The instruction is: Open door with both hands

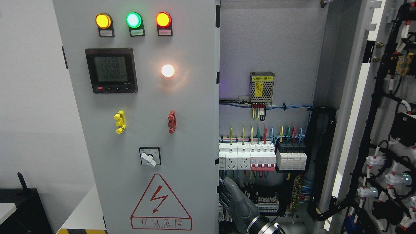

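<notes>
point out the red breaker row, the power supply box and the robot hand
red breaker row (pixel 263 167), head view, on its red lever bar
power supply box (pixel 261 87), head view, on its yellow label
hand (pixel 240 202), head view, on its grey back

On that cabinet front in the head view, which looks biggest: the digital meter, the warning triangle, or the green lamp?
1. Warning triangle
2. Digital meter
3. Green lamp
All sit on the same door panel, so nearness hardly skews this.

Hand (pixel 239 203) cut off at bottom edge — fingers seemingly hidden, side unclear
</notes>
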### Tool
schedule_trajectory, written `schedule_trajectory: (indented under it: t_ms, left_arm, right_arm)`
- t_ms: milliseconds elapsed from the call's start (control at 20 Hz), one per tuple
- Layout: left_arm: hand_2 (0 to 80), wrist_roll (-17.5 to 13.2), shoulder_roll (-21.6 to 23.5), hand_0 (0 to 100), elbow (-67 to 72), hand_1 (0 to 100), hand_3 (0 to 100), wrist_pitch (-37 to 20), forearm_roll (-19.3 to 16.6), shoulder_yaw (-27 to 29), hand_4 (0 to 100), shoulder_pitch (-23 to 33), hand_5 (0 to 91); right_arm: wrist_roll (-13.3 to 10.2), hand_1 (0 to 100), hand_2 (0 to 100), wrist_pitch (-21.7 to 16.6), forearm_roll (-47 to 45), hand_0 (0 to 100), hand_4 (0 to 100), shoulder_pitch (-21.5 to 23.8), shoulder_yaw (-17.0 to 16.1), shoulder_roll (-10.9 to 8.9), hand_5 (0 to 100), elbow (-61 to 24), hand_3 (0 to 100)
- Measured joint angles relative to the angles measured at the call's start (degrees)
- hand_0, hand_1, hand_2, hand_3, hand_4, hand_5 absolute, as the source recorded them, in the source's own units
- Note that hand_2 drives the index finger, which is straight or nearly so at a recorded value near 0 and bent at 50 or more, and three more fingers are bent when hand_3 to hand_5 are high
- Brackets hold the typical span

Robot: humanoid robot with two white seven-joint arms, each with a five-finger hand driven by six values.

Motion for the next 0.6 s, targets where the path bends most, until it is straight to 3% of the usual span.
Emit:
schedule_trajectory:
  t_ms: [300, 601]
  left_arm:
    - [0.0, 0.0, 0.0, 0, 0.01, 0, 0, 0.0, 0.0, 0.0, 3, 0.0, 0.0]
    - [0.0, 0.0, 0.0, 0, 0.03, 0, 0, 0.0, 0.0, 0.0, 3, 0.0, 0.0]
  right_arm:
    - [0.02, 0, 0, 0.0, -0.11, 23, 0, 0.0, 0.08, 0.0, 0, -0.06, 0]
    - [1.72, 0, 0, 0.0, -0.15, 23, 0, 0.0, 0.4, 0.0, 0, -0.12, 0]
